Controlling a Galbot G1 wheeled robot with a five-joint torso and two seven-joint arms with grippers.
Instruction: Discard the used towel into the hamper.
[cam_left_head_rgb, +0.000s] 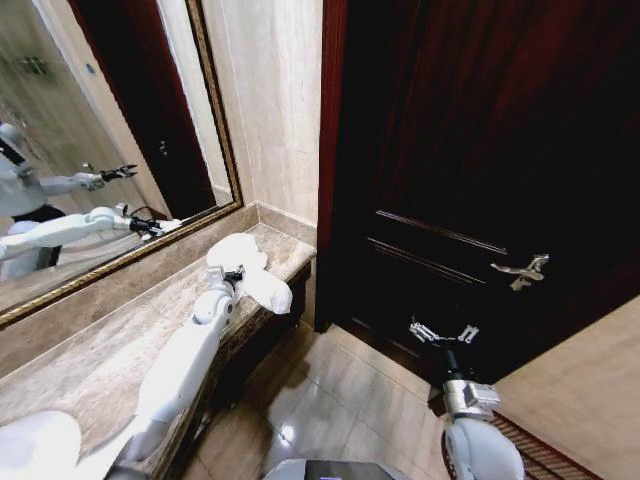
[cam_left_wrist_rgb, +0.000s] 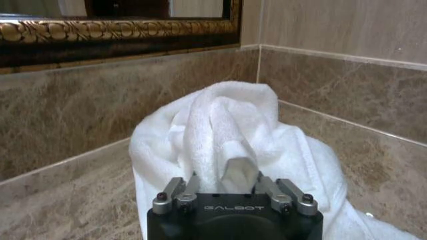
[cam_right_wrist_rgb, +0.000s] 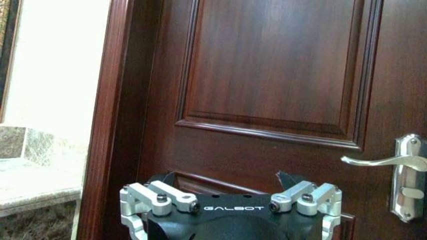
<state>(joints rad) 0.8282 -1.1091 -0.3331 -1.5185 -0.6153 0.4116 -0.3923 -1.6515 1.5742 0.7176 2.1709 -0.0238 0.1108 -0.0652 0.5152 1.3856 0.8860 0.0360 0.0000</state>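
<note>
The white towel (cam_left_head_rgb: 245, 262) lies bunched at the far corner of the marble counter (cam_left_head_rgb: 90, 370). My left gripper (cam_left_head_rgb: 234, 274) reaches into it from the near side. In the left wrist view a raised fold of the towel (cam_left_wrist_rgb: 233, 120) stands between the fingers of my left gripper (cam_left_wrist_rgb: 237, 175), which is still closing on it. My right gripper (cam_left_head_rgb: 443, 332) hangs open over the floor in front of the dark door, holding nothing, and the right wrist view shows this right gripper (cam_right_wrist_rgb: 227, 177) spread wide. A red-brown ribbed strip (cam_left_head_rgb: 540, 445) low beside my right arm may be the hamper's edge; the rest is hidden.
A gold-framed mirror (cam_left_head_rgb: 120, 150) runs along the wall behind the counter. The dark wooden door (cam_left_head_rgb: 470, 150) with a silver lever handle (cam_left_head_rgb: 522, 270) stands closed on the right. Glossy floor tiles (cam_left_head_rgb: 340, 400) lie between counter and door. A white basin edge (cam_left_head_rgb: 40, 445) is near left.
</note>
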